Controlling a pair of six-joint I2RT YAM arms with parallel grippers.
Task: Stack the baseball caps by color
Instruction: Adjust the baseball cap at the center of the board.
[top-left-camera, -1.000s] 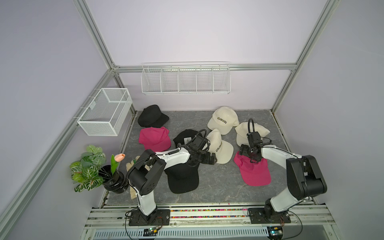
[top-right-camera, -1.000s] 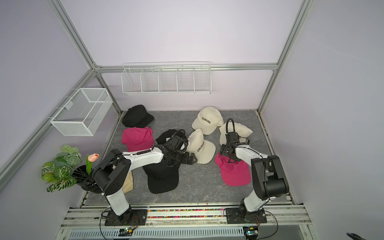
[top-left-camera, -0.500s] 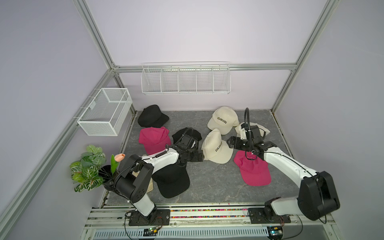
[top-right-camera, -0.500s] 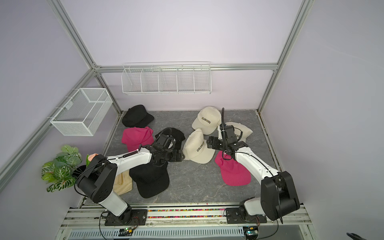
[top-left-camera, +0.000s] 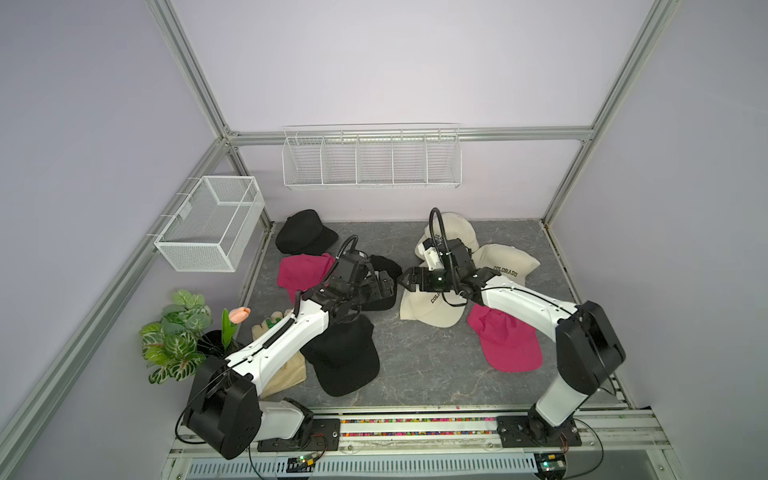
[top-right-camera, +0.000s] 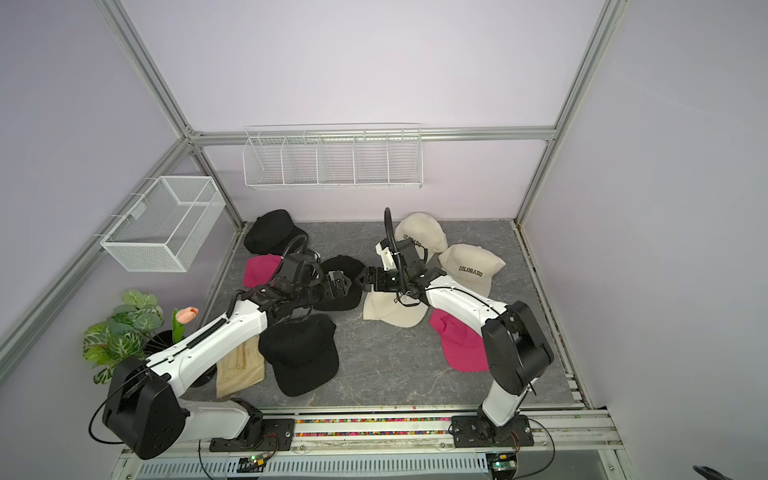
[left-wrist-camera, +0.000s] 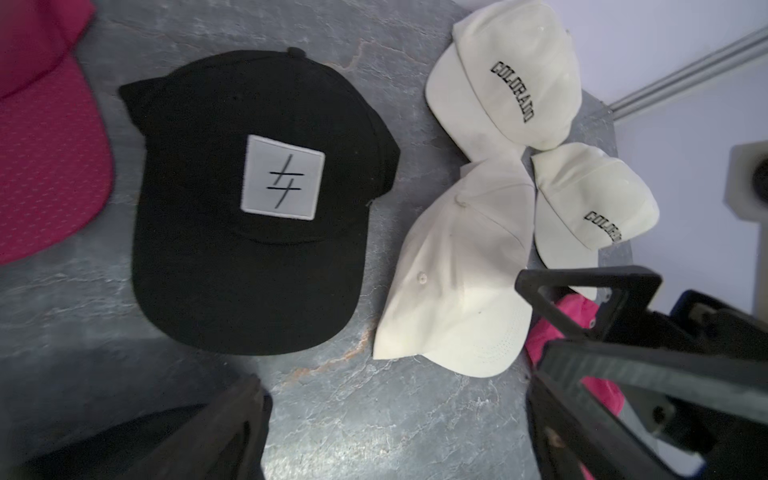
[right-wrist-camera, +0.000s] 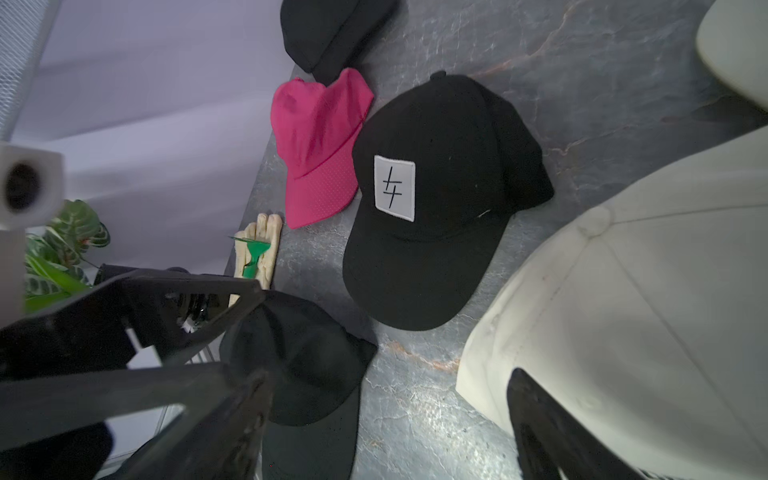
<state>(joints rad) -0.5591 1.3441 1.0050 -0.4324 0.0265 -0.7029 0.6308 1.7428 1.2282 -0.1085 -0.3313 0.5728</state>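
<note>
As you see it from above, surface (top-left-camera: 415, 370): grey stone-veined slab, flat, shut in by lilac walls (top-left-camera: 374, 62) at the back and both sides. Your widest bare room is the front middle strip.
Black caps: three, matte and domed. The front black cap (top-left-camera: 345, 357) lies left of centre, the back black cap (top-left-camera: 305, 232) sits tight in the back-left corner, and the patch cap (left-wrist-camera: 249, 249) is at centre.
Cream caps: three, smooth, lettered COLORADO. The back cream cap (top-left-camera: 455, 228), right cream cap (top-left-camera: 509, 266) and middle cream cap (top-left-camera: 432, 309) cluster right of centre, touching.
Pink caps: two. The left pink cap (top-left-camera: 297, 270), with its dotted brim, lies near the left edge. The right pink cap (top-left-camera: 507, 347) is partly under your right arm.
Beige cloth (top-left-camera: 286, 374): flat and soft, at the front-left edge under your left arm.
Left pincer (top-left-camera: 388, 283): released, empty, raised by the patch cap.
Right pincer (top-left-camera: 404, 281): released, empty, over the middle cream cap's edge. It faces the left pincer, near but apart.
White patch (left-wrist-camera: 282, 183): woven square with black crossed strokes.
</note>
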